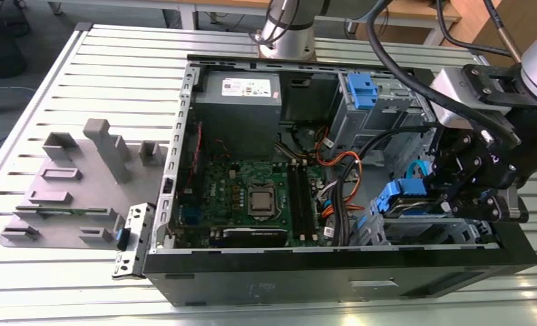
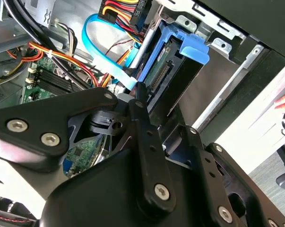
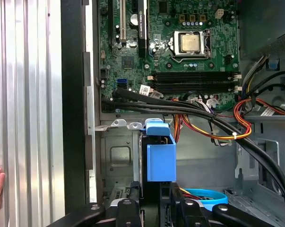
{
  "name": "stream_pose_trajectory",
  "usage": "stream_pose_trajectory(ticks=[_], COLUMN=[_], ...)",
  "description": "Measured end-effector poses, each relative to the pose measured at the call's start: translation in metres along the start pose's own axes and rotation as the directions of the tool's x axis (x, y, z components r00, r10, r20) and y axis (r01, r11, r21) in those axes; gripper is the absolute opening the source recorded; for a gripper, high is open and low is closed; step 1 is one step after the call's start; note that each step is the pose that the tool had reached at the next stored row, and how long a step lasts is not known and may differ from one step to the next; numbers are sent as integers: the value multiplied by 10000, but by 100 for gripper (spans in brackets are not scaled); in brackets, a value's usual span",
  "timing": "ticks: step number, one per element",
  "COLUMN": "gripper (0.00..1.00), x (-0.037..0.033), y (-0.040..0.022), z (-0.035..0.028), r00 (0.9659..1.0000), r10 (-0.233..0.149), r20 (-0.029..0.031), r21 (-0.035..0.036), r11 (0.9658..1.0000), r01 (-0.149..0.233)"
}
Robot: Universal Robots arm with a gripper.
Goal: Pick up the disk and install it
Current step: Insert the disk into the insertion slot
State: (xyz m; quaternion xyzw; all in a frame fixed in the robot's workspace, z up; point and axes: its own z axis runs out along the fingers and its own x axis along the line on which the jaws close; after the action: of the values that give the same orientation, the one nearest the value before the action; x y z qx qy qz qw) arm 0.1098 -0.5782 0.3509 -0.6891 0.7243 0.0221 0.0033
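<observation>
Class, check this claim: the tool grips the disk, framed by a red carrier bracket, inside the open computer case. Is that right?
Not quite. The carrier bracket framing the disk is blue, not red, as the first wrist view shows. Otherwise correct: the tool grips it inside the open computer case.

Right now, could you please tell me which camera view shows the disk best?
The second wrist view: the disk shows its blue frame, dark side and connector edge together. The first wrist view shows mostly the blue frame, end-on; the exterior view gives a partial glimpse of that frame.
</observation>
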Motion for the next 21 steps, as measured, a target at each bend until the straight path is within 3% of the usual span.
stream_pose_trajectory(ticks=[5, 6, 12, 17, 21], gripper=[36, 42, 42, 42, 42], x=[1, 0, 0, 0, 0], y=[1, 1, 0, -1, 0], z=[6, 4, 3, 8, 9], r00=[10000, 10000, 10000, 10000, 10000], r10=[1, 1, 0, -51, -65], r20=[8, 5, 1, 21, 22], r21=[-1, -1, 2, 110, 131], r11=[10000, 10000, 10000, 9999, 9999], r01=[-1, -1, 0, 51, 64])
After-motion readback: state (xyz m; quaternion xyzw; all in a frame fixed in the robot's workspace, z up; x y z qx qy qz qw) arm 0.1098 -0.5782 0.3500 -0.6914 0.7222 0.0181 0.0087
